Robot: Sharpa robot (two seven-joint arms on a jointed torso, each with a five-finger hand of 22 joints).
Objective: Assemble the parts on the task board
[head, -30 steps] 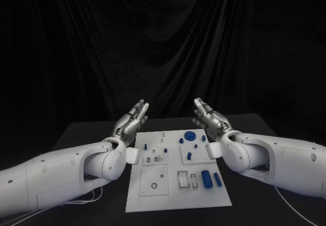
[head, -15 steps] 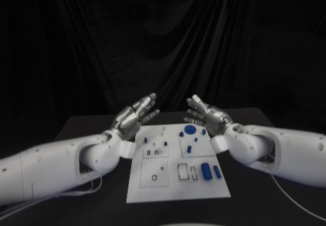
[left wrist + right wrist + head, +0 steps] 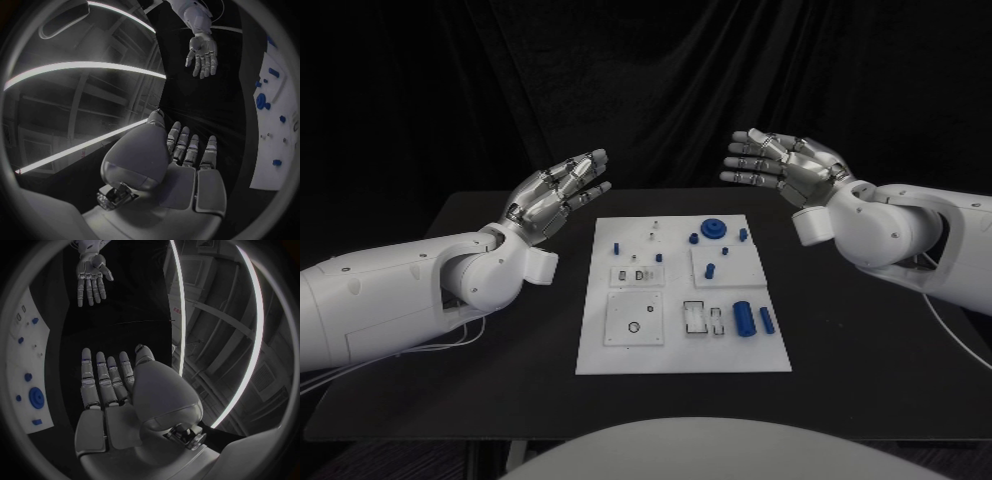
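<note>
The white task board (image 3: 678, 350) lies in the middle of the black table. On it are a round blue gear (image 3: 714, 229) near the far edge, small blue pegs (image 3: 708, 270) and two blue cylinders (image 3: 744, 320) near the front right. My left hand (image 3: 560, 194) is raised above the table left of the board, fingers straight and apart, holding nothing. My right hand (image 3: 785, 166) is lifted above the board's far right corner, also spread and empty. The left wrist view shows my left hand (image 3: 187, 165) with the right hand (image 3: 202, 55) opposite; the right wrist view shows my right hand (image 3: 112, 385), the left hand (image 3: 90, 282) and the board (image 3: 25, 385).
The black table (image 3: 877, 330) reaches out on both sides of the board, with a black curtain behind it. White cables (image 3: 444, 345) trail under my left arm, and another (image 3: 956, 330) runs beside my right arm.
The camera view has shifted and now looks down on the board from higher. Both hands have risen slightly, staying spread and empty.
</note>
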